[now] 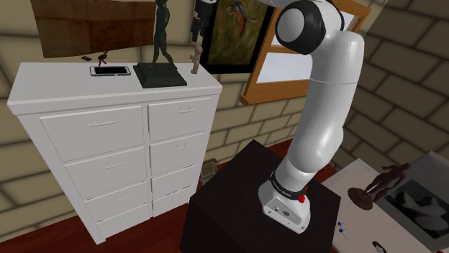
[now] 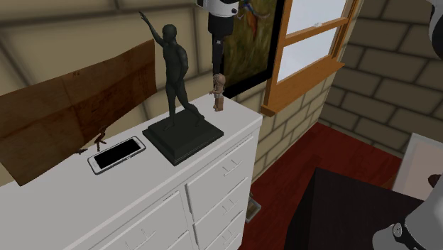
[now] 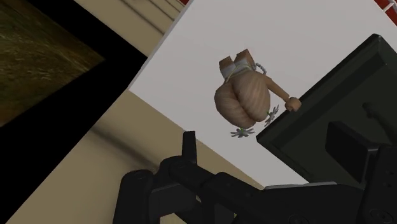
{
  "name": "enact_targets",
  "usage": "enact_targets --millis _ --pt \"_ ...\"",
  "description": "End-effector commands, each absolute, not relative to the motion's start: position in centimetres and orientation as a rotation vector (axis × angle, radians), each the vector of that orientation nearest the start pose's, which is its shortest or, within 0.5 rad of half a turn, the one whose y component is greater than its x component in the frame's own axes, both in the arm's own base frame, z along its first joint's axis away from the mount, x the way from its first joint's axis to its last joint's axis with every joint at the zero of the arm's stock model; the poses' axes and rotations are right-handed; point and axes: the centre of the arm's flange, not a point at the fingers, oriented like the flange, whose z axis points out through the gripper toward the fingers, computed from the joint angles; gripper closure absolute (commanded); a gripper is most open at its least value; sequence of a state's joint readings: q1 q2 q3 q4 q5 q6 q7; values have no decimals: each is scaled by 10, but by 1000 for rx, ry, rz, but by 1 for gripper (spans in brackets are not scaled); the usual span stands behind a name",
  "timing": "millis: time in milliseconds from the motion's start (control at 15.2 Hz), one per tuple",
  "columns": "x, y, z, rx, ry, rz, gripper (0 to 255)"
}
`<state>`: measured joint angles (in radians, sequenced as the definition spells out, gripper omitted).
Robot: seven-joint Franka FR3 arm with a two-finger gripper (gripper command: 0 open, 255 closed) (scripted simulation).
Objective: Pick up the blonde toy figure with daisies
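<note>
The toy figure is small, with tan skin and blonde hair, and stands upright near the back corner of the white dresser, at the shoulder view's right end. In the second exterior view the figure stands just beyond the dark statue's base. My black gripper hangs straight above its head, a short gap away and not touching it; in the shoulder view the gripper is over the same spot. Seen from the wrist, the figure shows its blonde hair from above with small daisies at the edge, next to the base's corner.
A tall dark statue on a square black base stands close beside the figure. A phone and a small brown object lie further along the top. A framed painting hangs behind, with a window beside it.
</note>
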<state>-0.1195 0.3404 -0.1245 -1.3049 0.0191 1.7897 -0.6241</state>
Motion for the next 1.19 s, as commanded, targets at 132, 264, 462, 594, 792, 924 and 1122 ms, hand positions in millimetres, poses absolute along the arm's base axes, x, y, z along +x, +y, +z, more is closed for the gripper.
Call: enact_targets --millis 132,264,462,594,792,924,1122 --pt "664 -149 549 -3158 -627 -202 0" --pt "664 -149 539 -3158 -627 -202 0" --pt "664 -149 525 -3158 -627 -202 0" --pt "664 -149 525 -3158 -627 -202 255" --pt "663 -150 525 -3158 -627 -202 255" --pt "663 -150 525 -3158 -627 -202 255" --pt "663 -150 526 -3158 -627 -202 255"
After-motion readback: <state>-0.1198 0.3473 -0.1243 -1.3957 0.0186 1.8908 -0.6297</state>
